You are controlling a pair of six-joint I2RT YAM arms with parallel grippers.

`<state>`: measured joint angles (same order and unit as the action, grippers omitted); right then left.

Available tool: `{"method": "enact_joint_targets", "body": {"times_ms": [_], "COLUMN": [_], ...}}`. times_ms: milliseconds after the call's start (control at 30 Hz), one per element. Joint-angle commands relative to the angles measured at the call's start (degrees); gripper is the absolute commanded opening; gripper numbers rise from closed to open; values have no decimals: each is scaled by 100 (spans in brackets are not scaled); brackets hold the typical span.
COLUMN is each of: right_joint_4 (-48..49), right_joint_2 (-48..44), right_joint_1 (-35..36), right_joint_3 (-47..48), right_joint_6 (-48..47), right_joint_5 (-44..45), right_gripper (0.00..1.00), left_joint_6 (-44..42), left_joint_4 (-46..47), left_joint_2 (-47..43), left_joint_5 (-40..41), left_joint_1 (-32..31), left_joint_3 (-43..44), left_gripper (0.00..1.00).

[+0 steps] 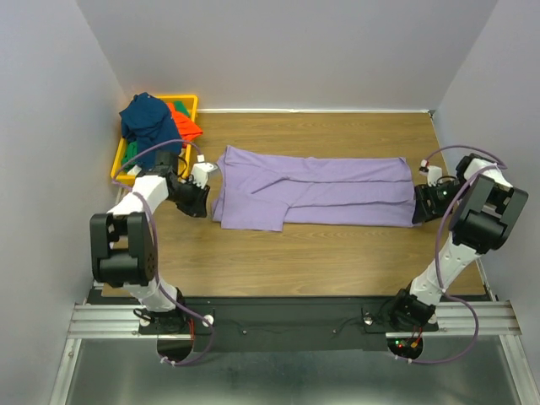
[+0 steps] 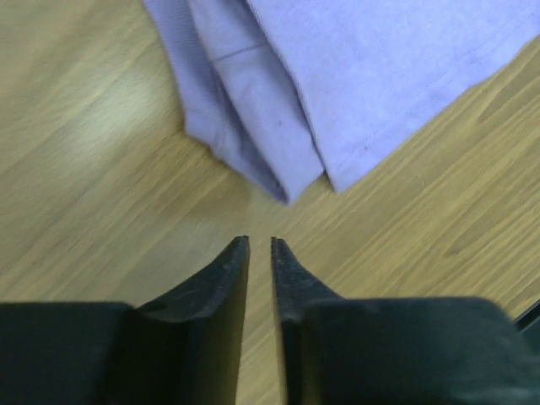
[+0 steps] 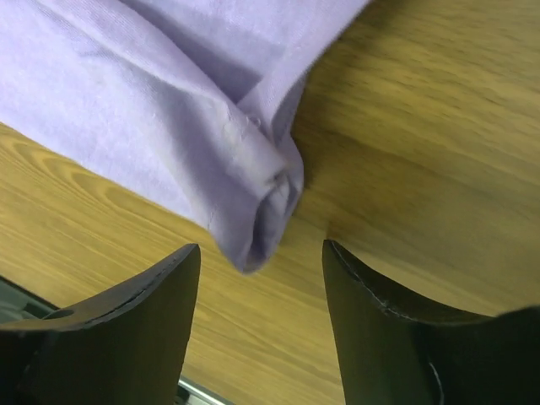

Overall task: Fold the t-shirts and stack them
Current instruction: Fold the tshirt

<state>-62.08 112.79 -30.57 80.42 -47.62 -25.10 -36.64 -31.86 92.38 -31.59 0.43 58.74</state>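
Note:
The lavender-purple t-shirt [image 1: 316,192] lies flat on the wooden table, folded into a long band. My left gripper [image 1: 201,202] is at its left end, low over the table. In the left wrist view the gripper [image 2: 260,241] has its jaws almost together with nothing between them, and the shirt's folded corner [image 2: 278,160] lies just ahead. My right gripper [image 1: 420,207] is at the shirt's right end. In the right wrist view it [image 3: 261,245] is open, with the shirt's rolled corner [image 3: 253,202] just ahead of the fingertips, ungripped. The navy blue [image 1: 148,118], orange-red [image 1: 186,122] and green [image 1: 129,159] t-shirts lie heaped in the bin.
A yellow plastic bin [image 1: 190,99] stands at the table's back left corner, just behind my left arm. Grey walls close in the table at left, back and right. A metal rail [image 1: 287,321] runs along the near edge.

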Motion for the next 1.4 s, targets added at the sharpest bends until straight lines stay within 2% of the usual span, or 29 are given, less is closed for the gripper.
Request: {"method": "enact_joint_targets", "body": {"times_ms": [0, 33, 200, 367, 500, 700, 933, 1033, 1067, 1167, 1367], "right_joint_4": [-5, -14, -443, -559, -533, -463, -410, -410, -410, -418, -410], "right_joint_2": [-608, -705, -1145, -1242, -1172, -1172, -1181, -1154, -1146, -1119, -1049], "right_joint_1": [-81, -81, 76, 507, 745, 789, 798, 798, 798, 798, 798], "right_joint_3": [201, 271, 553, 396, 194, -9, -53, -27, -1, 52, 158], "right_joint_6": [-160, -143, -29, 296, 384, 402, 385, 385, 376, 384, 350], "right_joint_5": [85, 50, -599, -996, -1146, -1172, -1111, -1084, -1076, -1067, -1032], "right_gripper": [66, 66, 63, 59, 56, 54, 53, 51, 50, 49, 47], "left_joint_6": [-824, -827, -951, -230, 393, 790, 931, 931, 922, 905, 913], "left_joint_4": [-259, -260, -260, 548, 1162, 1647, 1709, 1665, 1630, 1280, 163], "left_joint_2": [-1221, -1335, -1539, -1372, -1047, -502, 96, 245, 254, 184, -202], "left_joint_5": [-58, 21, 592, 917, 1339, 1832, 2078, 2157, 2149, 1991, 1385], "left_joint_1": [-16, -16, -885, -1650, -2291, -2512, -2802, -2811, -2811, -2820, -2820], "left_joint_3": [15, -11, -336, -863, -882, -829, -811, -785, -776, -680, 512], "left_gripper": [33, 33, 33, 33, 34, 34, 34, 22, 12, 0, 0]}}
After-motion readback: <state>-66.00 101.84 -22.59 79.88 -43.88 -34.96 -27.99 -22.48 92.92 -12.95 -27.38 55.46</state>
